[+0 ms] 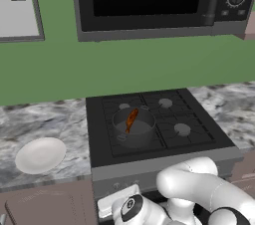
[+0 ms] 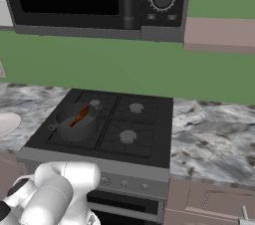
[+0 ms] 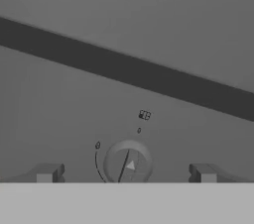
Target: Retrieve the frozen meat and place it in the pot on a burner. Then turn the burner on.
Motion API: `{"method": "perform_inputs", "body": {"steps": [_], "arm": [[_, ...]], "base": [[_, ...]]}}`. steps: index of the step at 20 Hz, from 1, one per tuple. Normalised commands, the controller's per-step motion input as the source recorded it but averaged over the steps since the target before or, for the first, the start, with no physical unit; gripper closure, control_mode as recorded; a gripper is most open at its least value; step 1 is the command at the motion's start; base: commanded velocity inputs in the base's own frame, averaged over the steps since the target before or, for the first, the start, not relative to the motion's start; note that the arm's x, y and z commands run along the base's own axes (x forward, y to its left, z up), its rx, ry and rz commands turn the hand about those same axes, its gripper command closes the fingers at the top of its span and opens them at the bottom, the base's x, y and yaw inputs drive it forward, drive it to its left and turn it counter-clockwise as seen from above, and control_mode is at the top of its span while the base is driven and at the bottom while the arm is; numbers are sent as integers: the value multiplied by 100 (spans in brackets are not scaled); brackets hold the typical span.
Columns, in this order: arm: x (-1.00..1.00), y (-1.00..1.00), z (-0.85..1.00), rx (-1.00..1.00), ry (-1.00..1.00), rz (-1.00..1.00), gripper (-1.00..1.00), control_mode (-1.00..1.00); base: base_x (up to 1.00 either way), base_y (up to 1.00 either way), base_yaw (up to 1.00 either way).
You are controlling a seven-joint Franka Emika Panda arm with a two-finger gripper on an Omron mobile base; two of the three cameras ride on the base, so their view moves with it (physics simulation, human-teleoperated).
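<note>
A marbled grey counter (image 1: 50, 119) runs along a green wall, with a black four-burner stove (image 1: 159, 119) set into it. A dark grey pot (image 1: 133, 128) stands on the stove's front-left burner, at about 9 o'clock from the front-right burner (image 1: 182, 129). A white plate (image 1: 41, 155) lies on the counter, at 8 o'clock from the pot.

Both base views are lit softly and evenly, and no lamp can be seen. The colours are flat, with hardly any shadows cast on the counter (image 1: 45, 119). A faint shine is seen on the white arm (image 1: 199, 184). A little darkness is held inside the pot (image 1: 133, 128). Edges are slightly soft and blocky everywhere. The hand view is grey and dim, with the knob (image 3: 128, 163) shown a bit fuzzy.
</note>
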Motion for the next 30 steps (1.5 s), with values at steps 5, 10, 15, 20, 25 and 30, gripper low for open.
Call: {"method": "perform_inputs", "body": {"steps": [5, 10, 15, 20, 25, 30], "arm": [[0, 0, 0, 0, -1, 0, -100, -100], [0, -9, 1, 0, -9, 0, -100, -100], [0, -15, 1, 1, -12, 0, -100, -100], [0, 0, 0, 0, 0, 0, -100, -100], [1, 0, 8, 0, -1, -2, -100, -100], [0, 0, 1, 0, 0, 0, -100, -100]], "base": [[0, 0, 0], [0, 0, 0], [0, 0, 0], [0, 0, 0], [0, 0, 0], [0, 0, 0]]}}
